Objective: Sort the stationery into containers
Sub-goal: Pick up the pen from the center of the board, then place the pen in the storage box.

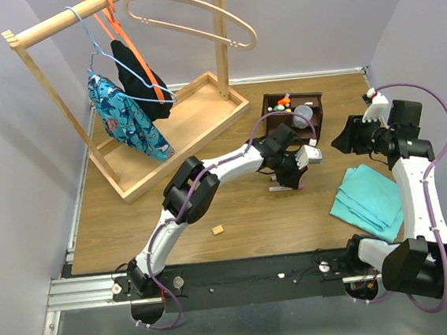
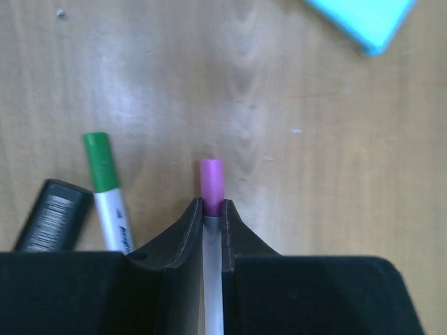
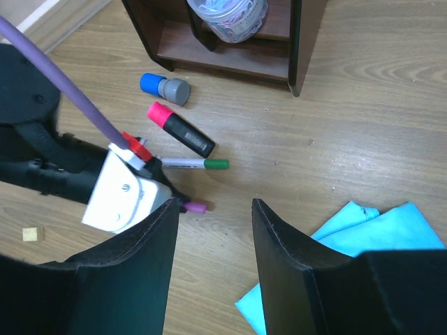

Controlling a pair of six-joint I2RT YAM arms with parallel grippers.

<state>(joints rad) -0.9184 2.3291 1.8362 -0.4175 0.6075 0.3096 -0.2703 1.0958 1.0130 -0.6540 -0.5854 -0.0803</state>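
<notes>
Purple pen (image 2: pixel 211 183) lies flat on the wooden table (image 1: pixel 252 212), a little in front of the dark brown box (image 1: pixel 292 112). It is thin and round, with a smooth grey body and a purple cap. The left gripper (image 2: pixel 211 209) is down over it. Its two black fingers are pressed against the grey body, one on each side, so it has hold of the pen, and the cap sticks out past the tips. Just beside it lies the green marker (image 2: pixel 105 188), thin and white with a green cap. Next to that is the black marker (image 3: pixel 180 130), which is fatter and has a pink cap. A short blue piece (image 3: pixel 164 86) with a grey end lies close to the box's foot. The box is made of dark wood with open tops, and a round cup (image 3: pixel 227 14) with purple bits inside stands in one of its spaces. The small tan eraser (image 1: pixel 218 230), shaped like a block, sits alone, well apart from the pens and nearer the arms. The right gripper (image 3: pixel 214 206) hangs above the table with its fingers about half open and nothing between them. Near it lies the soft folded blue-green cloth (image 1: pixel 371 199).
</notes>
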